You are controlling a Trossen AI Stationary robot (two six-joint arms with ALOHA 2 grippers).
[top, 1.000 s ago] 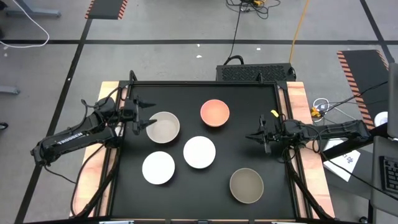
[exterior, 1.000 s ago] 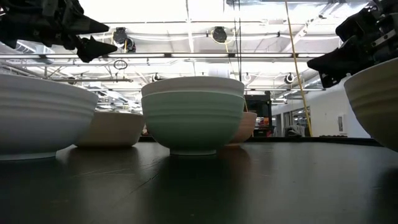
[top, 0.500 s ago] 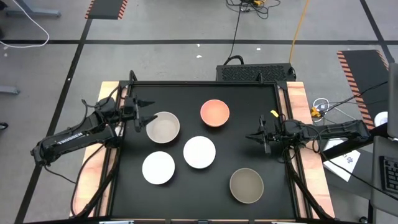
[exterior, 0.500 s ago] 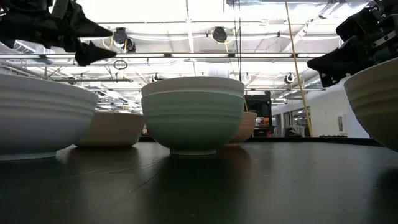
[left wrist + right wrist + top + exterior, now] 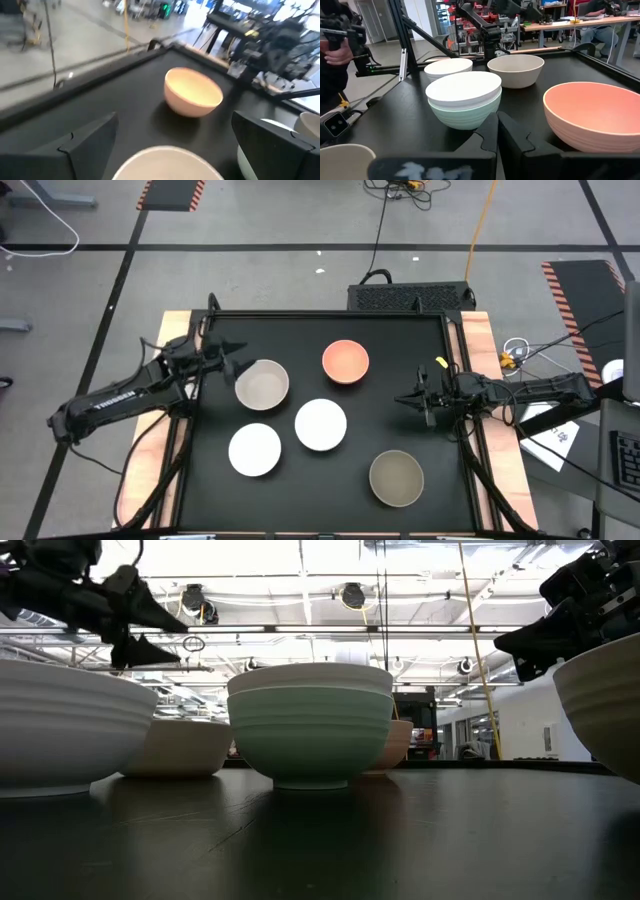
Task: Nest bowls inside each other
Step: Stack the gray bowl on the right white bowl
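Note:
Five bowl spots show on the black table. The pale beige-grey bowl (image 5: 262, 385) stands left of centre, the coral-pink one (image 5: 345, 361) far of centre. A white bowl sits nested in the mint-green bowl (image 5: 310, 735) at the middle (image 5: 320, 424). A second white bowl (image 5: 254, 449) and the olive-tan bowl (image 5: 396, 477) stand nearer. My left gripper (image 5: 240, 363) hovers open at the beige-grey bowl's far-left rim (image 5: 167, 160), above it. My right gripper (image 5: 402, 400) waits shut at the table's right side, above the surface.
The table has a raised frame (image 5: 330, 314) all round, with wooden strips outside it left and right. Bare black surface lies near the far-left corner and along the near edge at the middle. A person (image 5: 335, 55) stands beyond the table in the right wrist view.
My left gripper has turned about its wrist beside the beige-grey bowl and dipped a little, staying open. The bowls and my right arm have kept still.

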